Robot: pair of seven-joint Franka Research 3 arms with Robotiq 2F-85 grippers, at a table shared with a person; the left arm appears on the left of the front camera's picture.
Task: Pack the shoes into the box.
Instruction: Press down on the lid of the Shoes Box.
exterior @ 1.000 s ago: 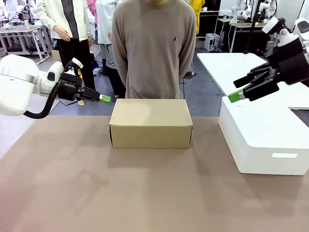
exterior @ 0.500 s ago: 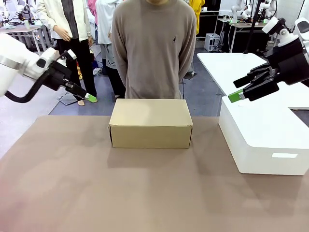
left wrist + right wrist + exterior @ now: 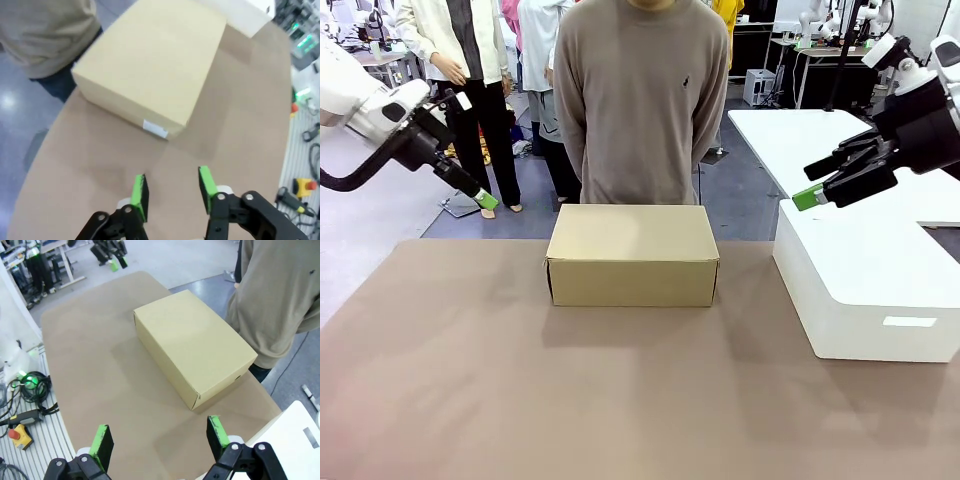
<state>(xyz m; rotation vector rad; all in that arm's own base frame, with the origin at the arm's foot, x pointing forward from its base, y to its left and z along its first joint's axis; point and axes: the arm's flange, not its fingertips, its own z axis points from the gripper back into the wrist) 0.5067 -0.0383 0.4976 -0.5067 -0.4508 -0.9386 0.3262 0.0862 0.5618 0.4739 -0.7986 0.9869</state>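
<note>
Shoebox [image 3: 632, 254] sat closed near the far middle of the brown table [image 3: 520, 400], directly in front of the person [image 3: 640, 100] standing at the far edge, with the white block-shaped box [image 3: 870, 290] well apart to its right. No shoes were to be seen, and presumably they lay inside under the flat lid, though the shut box hid that. Cardboard of this sort would likely be light, stiff along its edges yet easily dented on the broad lid, so the long front lip of the lid looked the best place to take hold.

Compared with a second earlier, the left gripper [image 3: 483, 199] had lifted and drawn back from just beside the box's left end toward the table's left far corner, and its green pads [image 3: 140, 190], then pressed together, stood parted and empty. The right gripper [image 3: 812, 195] hung unchanged above the white box, its fingers spread wide with nothing between them.
</note>
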